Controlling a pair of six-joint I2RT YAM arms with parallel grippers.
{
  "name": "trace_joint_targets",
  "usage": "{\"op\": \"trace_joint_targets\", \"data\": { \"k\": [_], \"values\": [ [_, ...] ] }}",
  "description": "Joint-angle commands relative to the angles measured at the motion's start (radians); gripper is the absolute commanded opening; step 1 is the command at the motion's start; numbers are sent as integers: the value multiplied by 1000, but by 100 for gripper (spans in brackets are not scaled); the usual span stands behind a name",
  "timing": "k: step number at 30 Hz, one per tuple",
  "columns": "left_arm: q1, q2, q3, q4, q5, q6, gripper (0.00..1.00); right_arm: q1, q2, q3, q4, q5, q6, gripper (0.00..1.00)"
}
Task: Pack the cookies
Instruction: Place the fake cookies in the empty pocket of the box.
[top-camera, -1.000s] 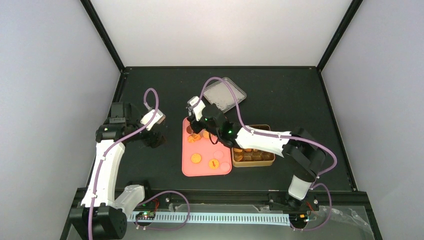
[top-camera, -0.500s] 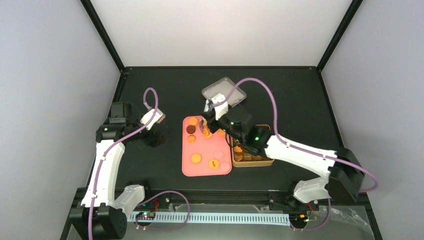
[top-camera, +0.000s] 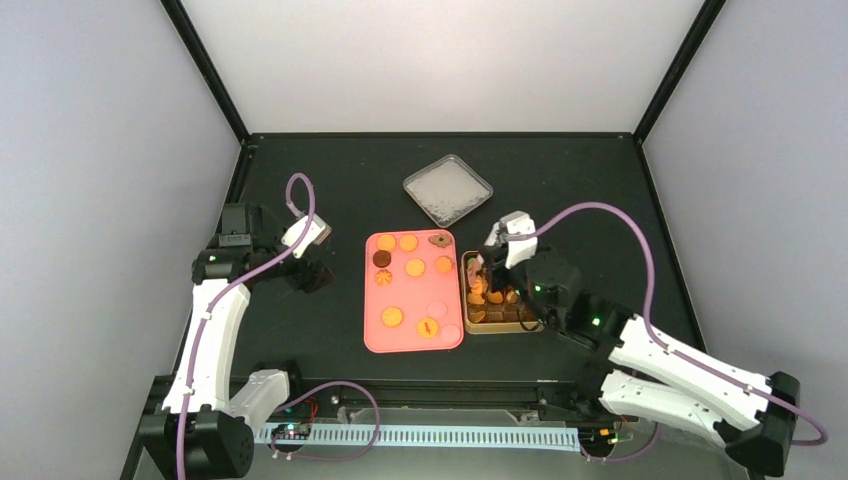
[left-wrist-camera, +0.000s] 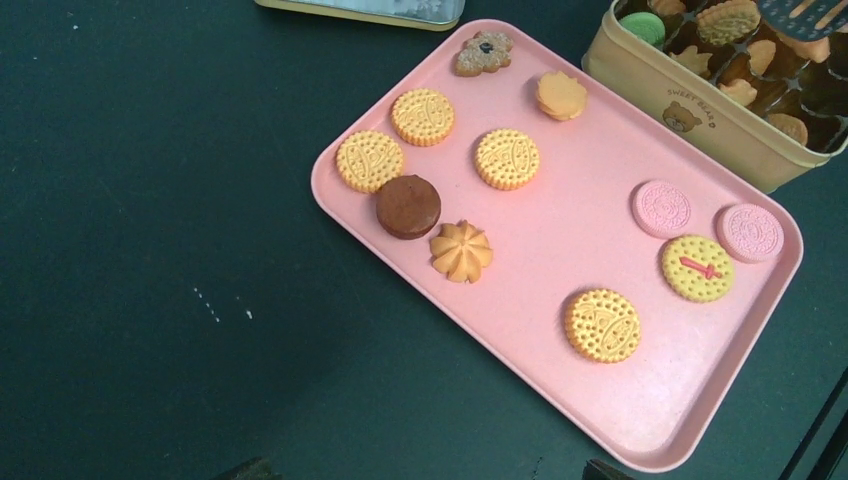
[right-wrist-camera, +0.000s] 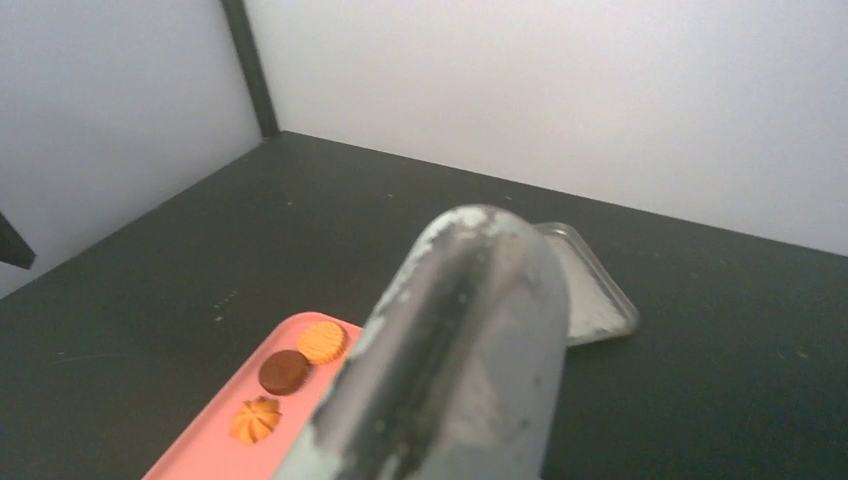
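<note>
Several cookies (left-wrist-camera: 506, 158) lie spread on a pink tray (left-wrist-camera: 580, 230): mostly golden, one dark brown (left-wrist-camera: 408, 206), two pale pink. More cookies fill a beige tin (left-wrist-camera: 700, 110) beside the tray's right edge. My right gripper (top-camera: 500, 258) is shut on metal tongs (right-wrist-camera: 450, 350), whose tips hang over the tin's far-left part; whether they carry a cookie I cannot tell. The tongs' handle blocks the lower middle of the right wrist view. My left gripper (top-camera: 315, 270) stands open over bare table left of the tray, nothing between its fingers.
The tin's grey lid (top-camera: 448, 189) lies on the table behind the tray. Black frame posts and white walls close in the dark table (top-camera: 600, 200) on three sides.
My right arm has swung the tongs from the tray's far-left cookies rightward to above the tin. The left arm has not moved.
</note>
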Motion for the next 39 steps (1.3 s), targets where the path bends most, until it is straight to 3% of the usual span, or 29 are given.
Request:
{"op": "trace_joint_targets", "data": {
  "k": [1, 21, 39],
  "values": [
    [6, 9, 7, 24, 34, -15, 81, -1, -112, -34, -117, 128, 66, 5],
    [7, 31, 19, 31, 33, -21, 81, -2, -205, -150, -118, 146, 158, 8],
    [6, 36, 31, 15, 14, 3, 81, -2, -278, -115, -289, 143, 226, 11]
  ]
}}
